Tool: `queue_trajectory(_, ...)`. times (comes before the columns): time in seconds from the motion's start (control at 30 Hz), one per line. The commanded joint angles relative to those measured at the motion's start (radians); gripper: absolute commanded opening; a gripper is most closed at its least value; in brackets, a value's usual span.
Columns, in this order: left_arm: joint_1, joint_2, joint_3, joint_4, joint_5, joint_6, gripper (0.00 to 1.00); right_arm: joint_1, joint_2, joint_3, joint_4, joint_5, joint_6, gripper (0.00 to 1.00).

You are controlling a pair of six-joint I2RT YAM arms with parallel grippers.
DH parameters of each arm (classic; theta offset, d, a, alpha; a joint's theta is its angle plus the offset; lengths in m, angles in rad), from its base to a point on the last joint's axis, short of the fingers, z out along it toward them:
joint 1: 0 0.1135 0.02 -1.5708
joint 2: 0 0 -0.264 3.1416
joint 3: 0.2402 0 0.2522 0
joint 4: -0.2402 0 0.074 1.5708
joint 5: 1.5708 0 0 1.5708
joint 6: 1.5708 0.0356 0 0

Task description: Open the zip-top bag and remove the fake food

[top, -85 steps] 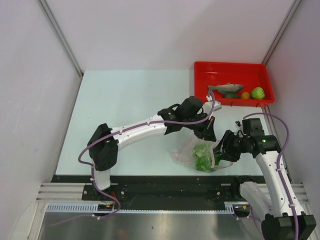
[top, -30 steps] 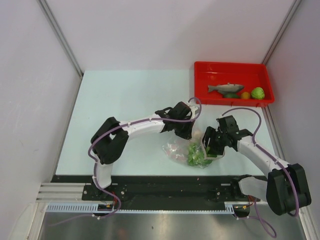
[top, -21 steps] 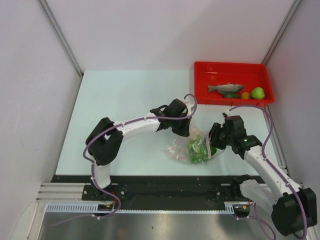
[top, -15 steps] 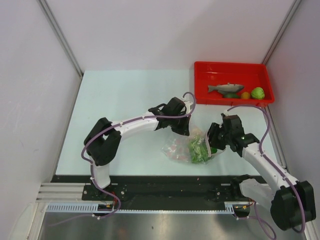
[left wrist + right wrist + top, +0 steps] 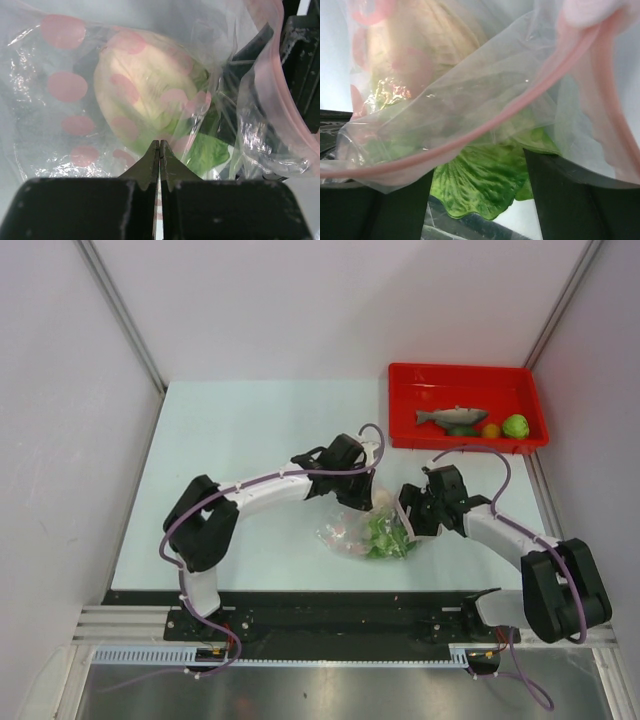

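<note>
The left arm reaches from its base across the table (image 5: 250, 440) in a long low arc, wrist tipped down at the far edge of the bag (image 5: 358, 535). The left gripper (image 5: 159, 146) has its fingers pressed together, just above the clear film. Just past its tips a pale green lump (image 5: 147, 90) sits inside the plastic.

The right arm comes in from the other side, elbow out by the table's right edge. The right gripper (image 5: 477, 165) is spread wide at the bag's mouth. The pink zip strip (image 5: 485, 127) crosses between its fingers, with a lettuce leaf (image 5: 480, 187) showing below; whether the fingers touch the plastic is hard to tell.

The bag lies crumpled between the two grippers, near the front edge. The fish (image 5: 452, 417) lies in the red tray (image 5: 400, 400) at the far right corner, well apart.
</note>
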State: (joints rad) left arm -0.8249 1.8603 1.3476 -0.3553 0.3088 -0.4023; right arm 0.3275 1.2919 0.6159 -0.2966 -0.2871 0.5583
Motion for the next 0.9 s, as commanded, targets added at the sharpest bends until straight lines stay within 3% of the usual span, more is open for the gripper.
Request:
queue_trajectory(0.0,0.046,-0.076,-0.005,0.021,0.036,-0.023,0.05,0.004,0.082,0.002,0.109,0.051,-0.001,0.62)
queue_trajectory(0.03,0.064,-0.079,-0.005,0.027,0.047,-0.032,0.1,0.005,0.098,0.002,0.12,0.043,-0.001,0.55)
queue_trajectory(0.07,0.072,-0.087,-0.004,0.032,0.064,-0.035,0.14,0.002,0.118,0.002,0.14,0.016,0.0,0.39)
queue_trajectory(0.17,0.099,-0.095,0.013,0.039,0.067,-0.047,0.34,0.001,0.119,0.004,0.151,-0.014,-0.009,0.14)
queue_trajectory(0.23,0.121,-0.092,0.022,0.036,0.067,-0.055,0.48,0.001,0.093,0.004,0.143,-0.024,-0.03,0.11)
queue_trajectory(0.3,0.144,-0.076,0.041,0.036,0.064,-0.059,0.73,-0.004,0.057,0.008,0.113,-0.04,-0.04,0.04)
queue_trajectory(0.47,0.191,-0.003,0.123,0.016,0.035,-0.104,0.79,0.005,-0.029,0.01,0.002,-0.07,-0.078,0.0)
queue_trajectory(0.57,0.198,0.072,0.212,-0.036,-0.043,-0.112,0.88,0.005,-0.072,0.01,-0.032,-0.078,-0.1,0.0)
queue_trajectory(0.77,0.194,0.216,0.372,-0.112,-0.145,-0.086,0.93,0.007,-0.101,0.01,-0.033,-0.107,-0.11,0.0)
queue_trajectory(0.87,0.193,0.26,0.407,-0.128,-0.114,-0.034,0.94,0.007,-0.114,0.01,-0.033,-0.115,-0.109,0.0)
